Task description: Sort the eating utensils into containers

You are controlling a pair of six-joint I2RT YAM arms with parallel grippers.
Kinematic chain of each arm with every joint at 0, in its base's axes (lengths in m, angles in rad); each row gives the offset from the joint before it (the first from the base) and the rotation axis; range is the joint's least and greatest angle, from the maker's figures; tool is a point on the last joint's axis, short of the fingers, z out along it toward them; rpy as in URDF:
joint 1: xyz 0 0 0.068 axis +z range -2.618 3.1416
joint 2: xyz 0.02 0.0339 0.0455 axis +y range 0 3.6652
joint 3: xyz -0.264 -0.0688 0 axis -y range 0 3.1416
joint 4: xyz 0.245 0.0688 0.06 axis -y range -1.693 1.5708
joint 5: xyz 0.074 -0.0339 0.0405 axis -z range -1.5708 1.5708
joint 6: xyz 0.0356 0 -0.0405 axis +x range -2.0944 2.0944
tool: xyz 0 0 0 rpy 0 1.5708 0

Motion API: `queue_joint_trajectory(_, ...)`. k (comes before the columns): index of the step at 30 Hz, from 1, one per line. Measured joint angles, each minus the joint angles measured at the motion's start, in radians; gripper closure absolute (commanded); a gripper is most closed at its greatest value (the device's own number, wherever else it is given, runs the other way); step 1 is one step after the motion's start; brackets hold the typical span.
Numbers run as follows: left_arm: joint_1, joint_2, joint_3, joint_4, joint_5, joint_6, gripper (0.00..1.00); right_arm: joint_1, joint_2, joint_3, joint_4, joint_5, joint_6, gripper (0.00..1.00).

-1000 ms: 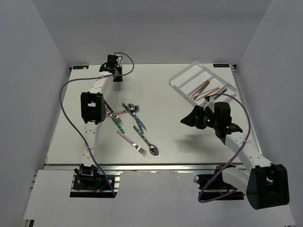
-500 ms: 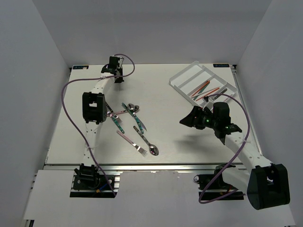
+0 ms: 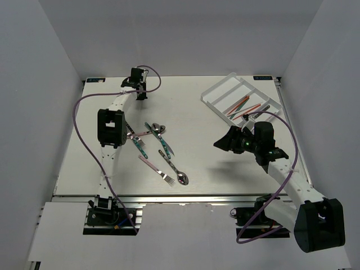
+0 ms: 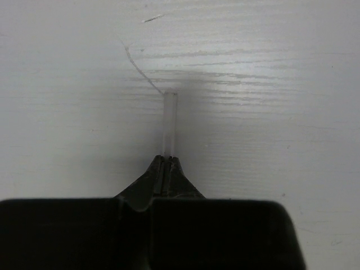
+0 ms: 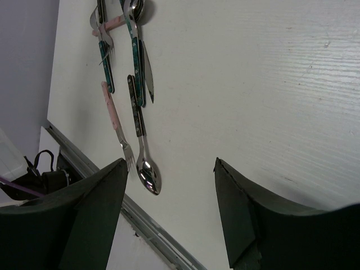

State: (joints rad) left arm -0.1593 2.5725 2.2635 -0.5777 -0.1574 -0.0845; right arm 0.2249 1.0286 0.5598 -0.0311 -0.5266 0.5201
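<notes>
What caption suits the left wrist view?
Left pincer shut on a thin whitish stick over the white table.

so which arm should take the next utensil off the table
Right, probably: the right gripper is open and empty, with the loose utensils in its camera's view. The left gripper is shut on a thin whitish stick.

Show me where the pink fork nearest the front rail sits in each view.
Top external: pink fork, low, left of centre.
Left wrist: not in it; left gripper pinches a clear stick.
Right wrist: pink fork, left of centre.
Shared landmark: the spoon lying beside its tines.
</notes>
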Motion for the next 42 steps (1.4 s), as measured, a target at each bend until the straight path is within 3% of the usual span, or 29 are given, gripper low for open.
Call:
queue_joint_trajectory(14, 0.000, -0.070, -0.081, -0.044, 0.011, -0.009, 1.00, 0.000, 0.000, -0.001, 0.000, 0.000, 0.000, 0.32)
queue_joint_trajectory(33, -0.002, -0.190, -0.144, 0.021, 0.088, -0.124, 1.00, 0.001, 0.019, -0.009, 0.043, -0.027, 0.003, 0.30)
queue_joint_trajectory(34, -0.002, -0.213, -0.171, 0.026, 0.098, -0.139, 1.00, 0.004, 0.021, -0.015, 0.061, -0.033, 0.008, 0.29)
queue_joint_trajectory(37, -0.004, -0.291, -0.251, 0.045, 0.134, -0.181, 1.00, 0.018, 0.035, -0.021, 0.103, -0.048, 0.032, 0.11)
queue_joint_trajectory(42, -0.014, -0.440, -0.383, 0.117, 0.210, -0.265, 1.00, 0.098, 0.108, 0.008, 0.188, -0.061, 0.049, 0.11)
